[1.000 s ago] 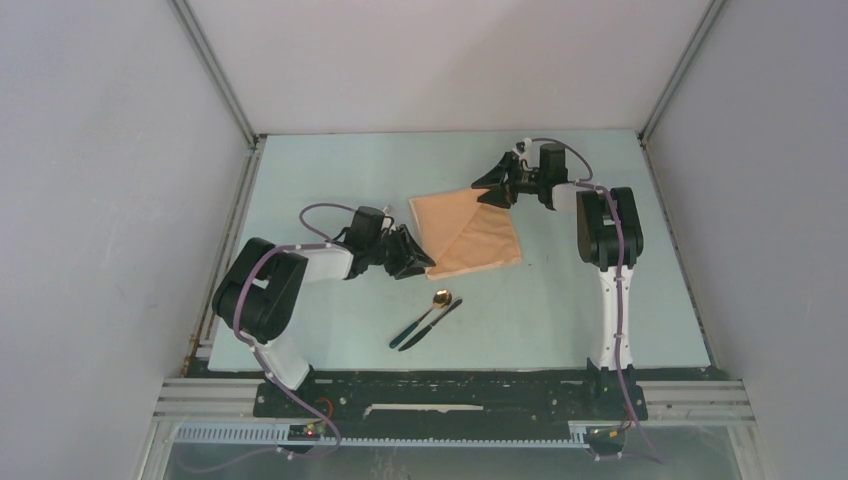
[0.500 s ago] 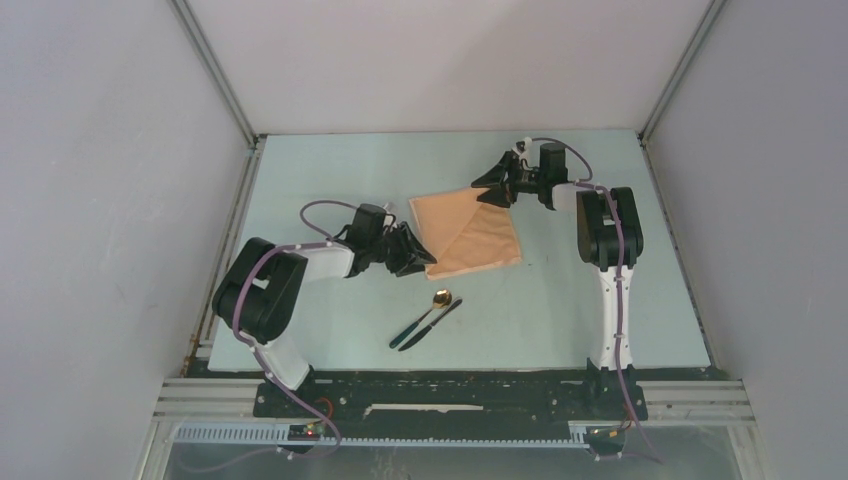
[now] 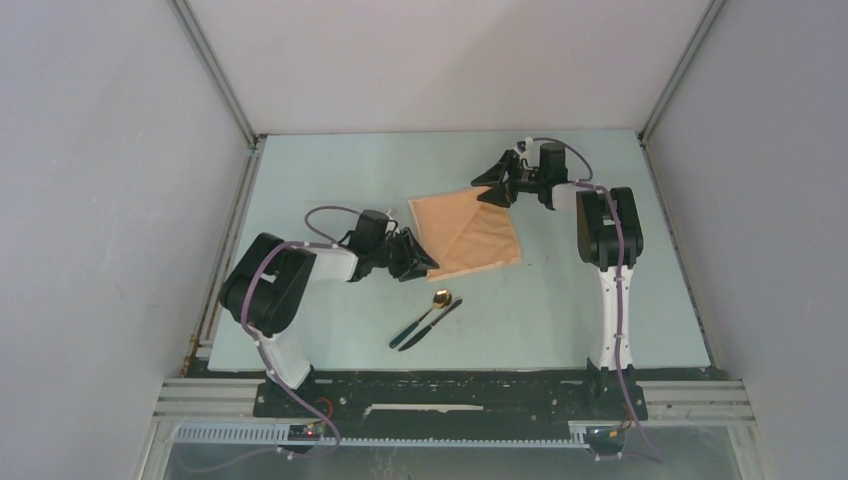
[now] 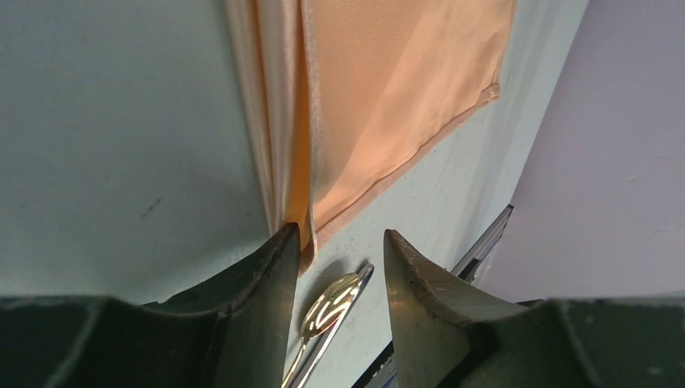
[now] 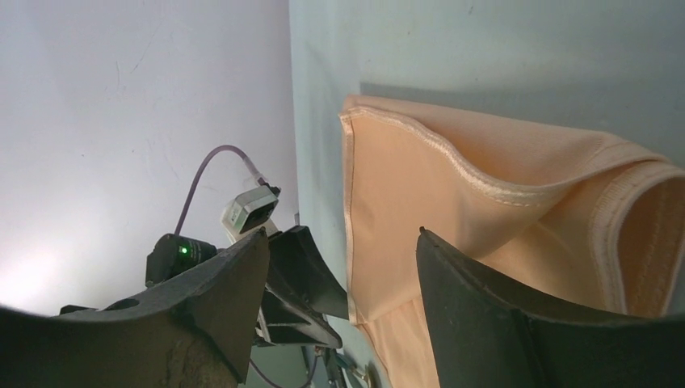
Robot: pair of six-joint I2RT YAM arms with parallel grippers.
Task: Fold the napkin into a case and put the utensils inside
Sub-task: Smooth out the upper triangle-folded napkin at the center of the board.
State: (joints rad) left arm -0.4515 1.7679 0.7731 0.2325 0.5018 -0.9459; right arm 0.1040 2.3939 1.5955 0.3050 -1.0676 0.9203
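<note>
Pale mint tabletop (image 3: 330, 180) between white walls carries a soft peach-tan cloth napkin (image 3: 470, 235), folded into a layered square with stitched hems. The left gripper (image 3: 425, 262) stands open at its near corner, one finger at the folded edge. The right gripper (image 3: 487, 185) gapes wide at the far corner. A gold-bowled, dark-handled spoon (image 3: 418, 320) and a slim dark knife (image 3: 432, 324) lie side by side near the napkin's front edge.
</note>
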